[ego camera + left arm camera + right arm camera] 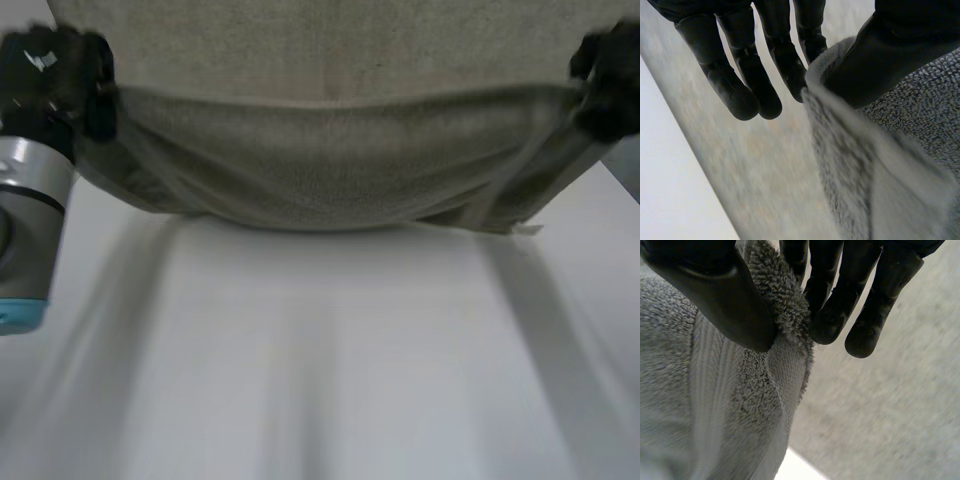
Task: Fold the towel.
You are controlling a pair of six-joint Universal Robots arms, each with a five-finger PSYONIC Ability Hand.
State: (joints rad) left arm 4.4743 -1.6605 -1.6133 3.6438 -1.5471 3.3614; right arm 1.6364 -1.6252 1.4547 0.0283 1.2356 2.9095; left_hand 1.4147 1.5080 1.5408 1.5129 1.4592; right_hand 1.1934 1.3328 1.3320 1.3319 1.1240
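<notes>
Left hand (58, 78): shut on one end of the towel (330, 170), seen from the head camera at the far left of the table (320, 380). My wrist camera shows the thumb (880, 55) pressing the towel's thick looped edge (920, 105) against one finger. The other fingers (742, 92) hang loosely straight, just beside the cloth and not touching it. Under them lies a wide stretch of pale grey floor, with a strip of white table (665, 180) beside it.

Right hand (608, 85): shut on the opposite end of the same edge, at the far right. My right wrist camera shows the thumb (715, 300) pinching a tuft of grey pile against a finger. The remaining fingers (875, 305) point down, free of the cloth. From the pinch the towel (685, 390) falls away in a fold with a flat woven band running along it. Below is more floor, and a small white corner of table (795, 469).

Towel, head view: stretched between my two hands, sagging in the middle and doubled, with the under layer bellying toward me and showing its banded hem. It casts a soft shade on the table. I cannot tell whether the lowest part touches the table.

Left arm (30, 220): its grey joint and light-blue cap stand below that hand.
</notes>
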